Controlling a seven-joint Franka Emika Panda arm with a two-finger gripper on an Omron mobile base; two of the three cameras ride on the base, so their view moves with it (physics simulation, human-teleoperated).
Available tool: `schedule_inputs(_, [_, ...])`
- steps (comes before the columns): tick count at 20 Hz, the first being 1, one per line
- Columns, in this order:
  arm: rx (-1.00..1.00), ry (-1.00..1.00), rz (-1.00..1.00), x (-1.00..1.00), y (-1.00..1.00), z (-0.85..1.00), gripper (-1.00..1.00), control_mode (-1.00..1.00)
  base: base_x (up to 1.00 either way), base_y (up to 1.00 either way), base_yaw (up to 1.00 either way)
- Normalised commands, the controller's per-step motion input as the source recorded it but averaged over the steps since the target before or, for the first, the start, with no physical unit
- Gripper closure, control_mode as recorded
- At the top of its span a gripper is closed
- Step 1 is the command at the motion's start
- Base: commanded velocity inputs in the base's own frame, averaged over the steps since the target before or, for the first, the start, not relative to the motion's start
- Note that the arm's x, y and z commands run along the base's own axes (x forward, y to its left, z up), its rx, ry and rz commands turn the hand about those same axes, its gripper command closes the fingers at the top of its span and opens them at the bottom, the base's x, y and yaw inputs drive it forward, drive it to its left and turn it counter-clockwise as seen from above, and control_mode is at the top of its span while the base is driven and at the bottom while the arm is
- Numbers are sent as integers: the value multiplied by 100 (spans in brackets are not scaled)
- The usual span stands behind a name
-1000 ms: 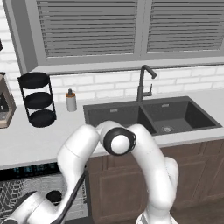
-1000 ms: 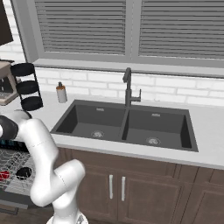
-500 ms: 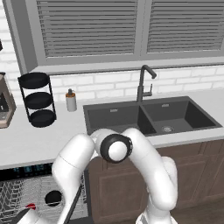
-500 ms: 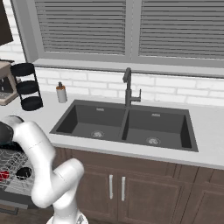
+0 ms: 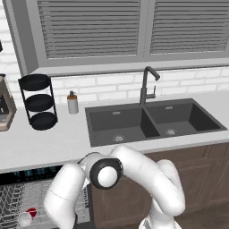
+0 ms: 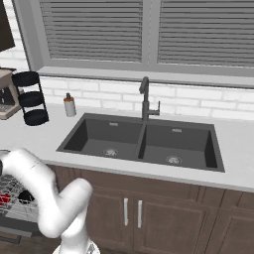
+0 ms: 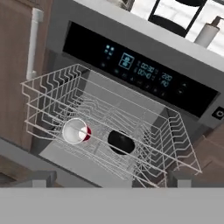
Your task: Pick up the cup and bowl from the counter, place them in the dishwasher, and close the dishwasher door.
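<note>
Inside the pulled-out wire rack (image 7: 52, 94) of the dishwasher (image 7: 140, 70), seen from the hand camera, the cup (image 7: 76, 131) lies on its side at the left, its white inside turned toward the camera and a sliver of red wall showing on its right. Just beside it, a little apart, the bowl (image 7: 121, 142) sits as a dark round shape among the tines near the rack's middle. Left of the rack stands a brown cabinet door with a pale bar handle (image 7: 34, 43). Above the rack runs the dark control strip (image 7: 144, 70) with bluish displays, and over that the pale edge of the counter (image 7: 144, 30), carrying the black tiered stand (image 7: 175, 17) and the grey soap bottle (image 7: 205, 33). The rack's right rim ends near a brown cabinet face, with open floor of the dishwasher tub visible beneath the wires.

From the left base camera, the cup shows red and white at the lower left in the rack, just left of the white arm (image 5: 134, 174), which folds low in front of the sink (image 5: 152, 120). The faucet (image 5: 145, 87) rises behind the basins, and bare counter runs on to the right.

The gripper's fingertips stand well apart at the bottom of the hand camera's picture; nothing appears between them.
</note>
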Motion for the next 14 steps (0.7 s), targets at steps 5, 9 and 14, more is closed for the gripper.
schedule_inputs(5, [11, -35, -17, -36, 0, -73, -100, -100, 0, 0, 0])
schedule_inputs(9, [19, -35, -21, -3, -14, -100, -100, -100, 0, 0, 0])
schedule_inputs(14, [29, -35, -15, 2, -19, -100, -100, -100, 0, 0, 0])
